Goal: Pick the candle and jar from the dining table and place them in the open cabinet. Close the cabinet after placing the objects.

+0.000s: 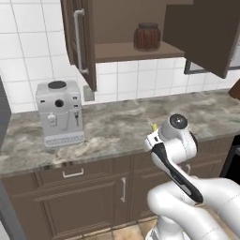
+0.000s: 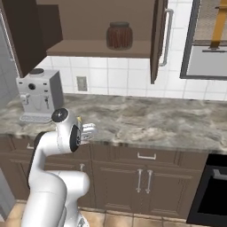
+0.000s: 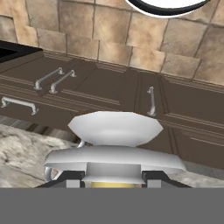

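My gripper is shut on the candle and holds it just above the front edge of the marble counter. In the hand view the candle's silvery holder base sits between my fingertips, with a strip of yellow wax below it. The dark reddish-brown jar stands on the shelf of the open wall cabinet, above and beyond my hand. Both cabinet doors are swung open. The dining table is out of view.
A grey coffee machine stands on the counter to the left. The open cabinet doors jut out over the counter. Drawers and cupboards run below it, a dark oven at the right.
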Robot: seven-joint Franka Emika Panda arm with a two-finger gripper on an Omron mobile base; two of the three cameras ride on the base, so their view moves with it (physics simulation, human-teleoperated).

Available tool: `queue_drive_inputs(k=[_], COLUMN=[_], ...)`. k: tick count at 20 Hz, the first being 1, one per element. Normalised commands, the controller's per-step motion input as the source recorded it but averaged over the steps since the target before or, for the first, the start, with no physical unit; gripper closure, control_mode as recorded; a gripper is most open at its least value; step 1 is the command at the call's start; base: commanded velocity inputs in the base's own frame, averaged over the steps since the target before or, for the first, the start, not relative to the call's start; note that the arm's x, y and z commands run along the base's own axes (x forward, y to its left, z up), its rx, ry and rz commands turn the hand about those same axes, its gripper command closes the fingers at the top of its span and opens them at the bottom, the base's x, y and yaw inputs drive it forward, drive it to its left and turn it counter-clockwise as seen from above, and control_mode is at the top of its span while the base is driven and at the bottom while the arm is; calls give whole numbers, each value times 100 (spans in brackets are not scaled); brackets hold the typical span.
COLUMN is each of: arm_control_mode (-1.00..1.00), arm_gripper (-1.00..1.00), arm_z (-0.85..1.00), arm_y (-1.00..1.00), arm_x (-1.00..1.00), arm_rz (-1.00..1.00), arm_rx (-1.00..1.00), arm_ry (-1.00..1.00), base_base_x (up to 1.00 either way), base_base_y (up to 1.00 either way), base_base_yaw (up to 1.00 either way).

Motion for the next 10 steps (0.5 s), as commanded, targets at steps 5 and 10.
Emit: queue_drive_inputs(k=[5,10], arm_control_mode=[100,100], arm_gripper=[100,100], arm_z=[0,0], arm_y=[0,0], arm_x=[0,0], arm_rz=[0,0], arm_rx=[0,0], arm_ry=[0,0], base_base_x=[0,2], base_base_y=[-39,-32], base_base_yaw=[4,0])
